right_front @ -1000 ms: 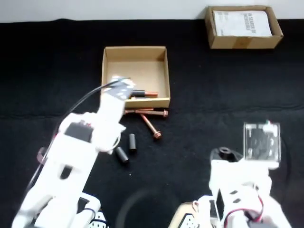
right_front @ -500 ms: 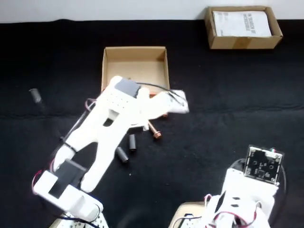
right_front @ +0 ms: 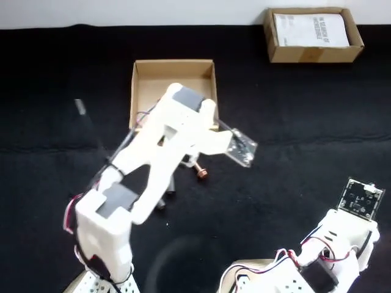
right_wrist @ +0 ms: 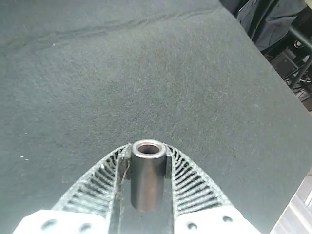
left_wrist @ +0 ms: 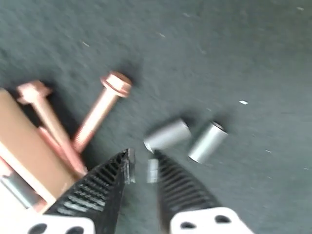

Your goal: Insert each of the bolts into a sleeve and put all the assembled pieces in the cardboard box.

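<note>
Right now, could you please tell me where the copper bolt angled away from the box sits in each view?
High view: the bolt's head pokes out beside the left arm, near the cardboard box.
Left wrist view: the bolt lies ahead of the left gripper, by the box wall.
Right wrist view: bare cloth beyond the sleeve in the right gripper.
Shared landmark: the box.

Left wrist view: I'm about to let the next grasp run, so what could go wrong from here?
The open left gripper hangs just by the nearer sleeve, which lies close beside a second sleeve; closing might nudge either and set it rolling. The bolts lie close beside the cardboard box wall, so a finger could catch there. The right gripper grips a held sleeve that could slip if bumped.
</note>
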